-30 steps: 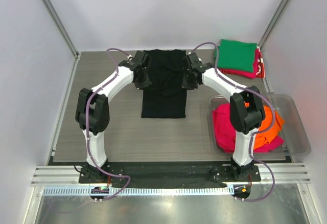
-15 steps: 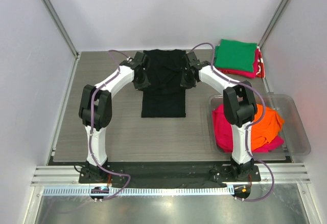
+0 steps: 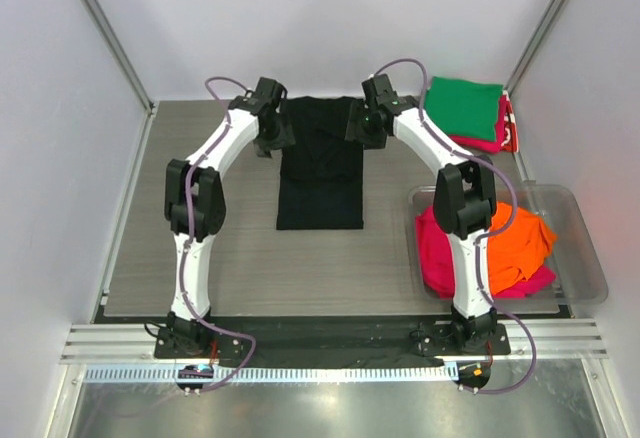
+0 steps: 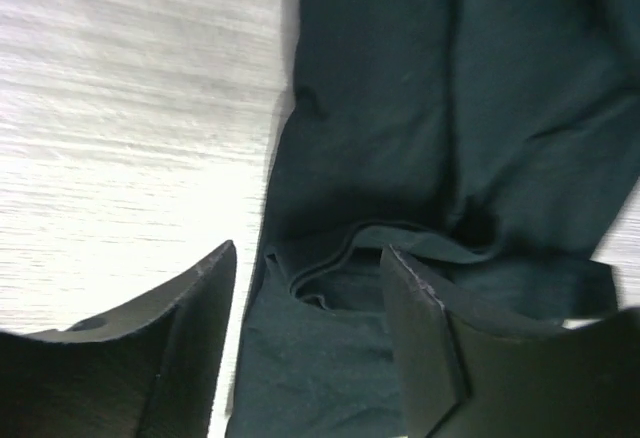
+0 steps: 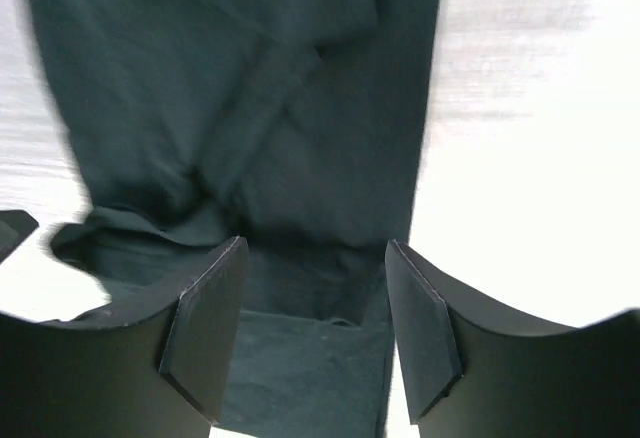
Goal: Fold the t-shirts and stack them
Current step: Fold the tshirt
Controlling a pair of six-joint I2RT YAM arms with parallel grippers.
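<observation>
Left fingers [image 4: 190,343]: spread wide and clamping nothing. They stand over the left edge of the black t-shirt [image 3: 320,188], at its far end.
Right fingers [image 5: 205,328]: also spread wide and holding nothing, over the shirt's right edge at the same far end.
Contact: neither wrist view shows whether the tips press on the cloth or stand just above it.
Black t-shirt: a long narrow strip flat on the tabletop [image 3: 250,268]. It runs from the far edge toward the arm bases and lies midway between the two arms.
Left wrist view only: a layered fold edge crosses the gap between the fingers, and pale wood grain lies bare to the left of the cloth.
Right wrist view only: creases run diagonally across the cloth, and its right edge is straight against bright bare wood.
Top view only: a folded green t-shirt [image 3: 462,106] lies on a pink-red t-shirt [image 3: 497,142] in the far right corner. A clear bin [image 3: 588,258] at the right holds a magenta t-shirt [image 3: 438,250] and an orange t-shirt [image 3: 528,241].
Open room: bare tabletop lies left of the strip and between its near hem and the arm bases. The right arm's elbow hangs over the bin.
</observation>
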